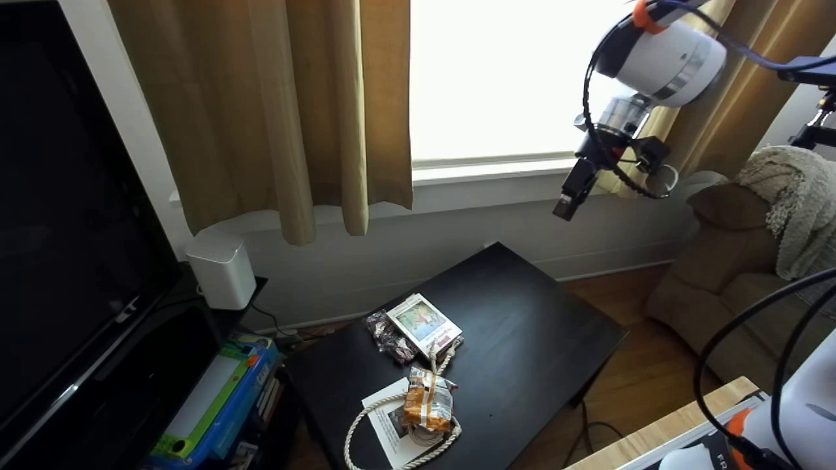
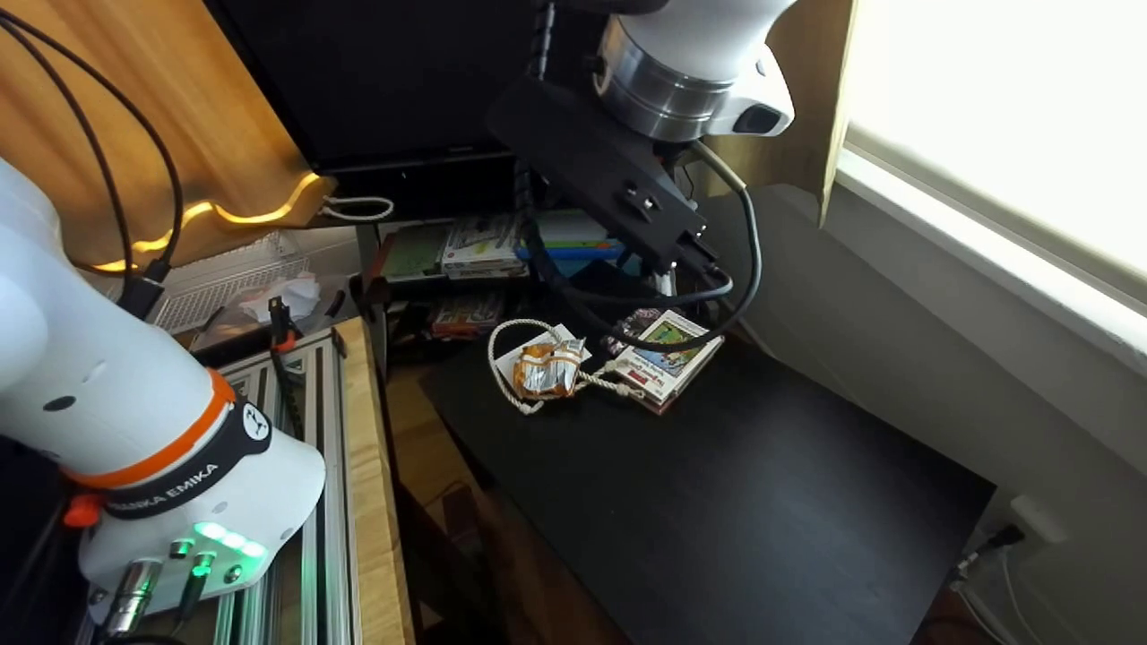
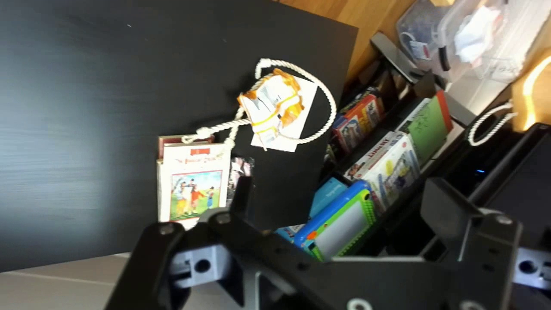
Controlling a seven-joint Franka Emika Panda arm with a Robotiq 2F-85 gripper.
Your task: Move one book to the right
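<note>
The book (image 1: 423,321) has a white-edged cover with a greenish picture. It lies face up on top of a small stack on the dark table (image 1: 522,326). It also shows in the other exterior view (image 2: 670,345) and in the wrist view (image 3: 196,189), where its lower end is hidden behind the gripper. A reddish-edged book (image 3: 172,140) shows from under it. My gripper (image 3: 344,196) is open and empty, its fingers wide apart in the wrist view. It hangs high above the table, apart from the book, and also shows in an exterior view (image 2: 692,255).
A white rope (image 1: 356,431) loops around an orange-silver packet (image 1: 428,399) on a white sheet (image 1: 385,427); its end touches the book stack. A dark patterned packet (image 1: 390,339) lies beside the books. A shelf of toys (image 3: 340,219), the television (image 1: 72,196) and a window wall stand around.
</note>
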